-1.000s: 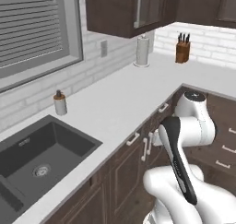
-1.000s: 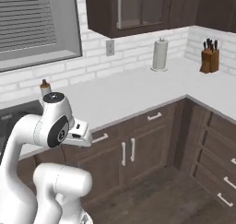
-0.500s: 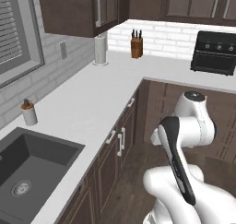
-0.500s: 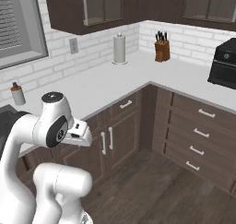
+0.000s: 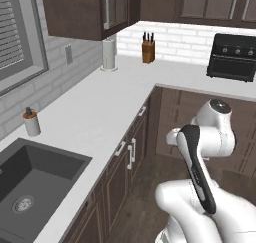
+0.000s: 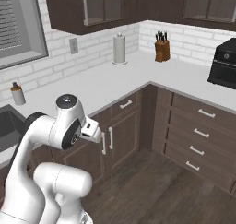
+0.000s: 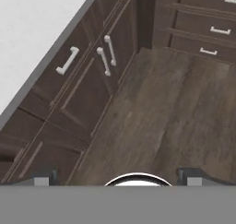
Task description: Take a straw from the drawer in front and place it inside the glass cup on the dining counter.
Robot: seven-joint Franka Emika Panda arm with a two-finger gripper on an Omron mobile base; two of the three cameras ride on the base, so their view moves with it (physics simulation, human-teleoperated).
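My gripper (image 7: 120, 178) is open, its two dark fingertips (image 7: 45, 177) set wide apart with nothing between them. It hangs over the wooden floor and looks down along the dark brown cabinet fronts. The hand (image 6: 92, 130) is tucked close to the arm, at about worktop height. Shut dark brown drawers (image 6: 201, 113) with white bar handles run under the worktop, and another drawer front (image 7: 69, 61) sits just below the worktop's edge. I cannot tell which of them is the task's drawer. The straw is hidden. The glass cup and the dining counter are out of view.
An L-shaped white worktop (image 5: 100, 112) holds a dark sink (image 5: 30, 187), a small bottle (image 5: 31, 123), a paper towel roll (image 5: 108, 54), a knife block (image 5: 147, 51) and a black oven (image 5: 235, 57). Open wooden floor (image 6: 175, 186) lies before the cabinets.
The whole picture has shifted as the base turns right. The sink slides toward the left edge, and the corner and black oven come into view. The arm shifts a little and the gripper stays open.
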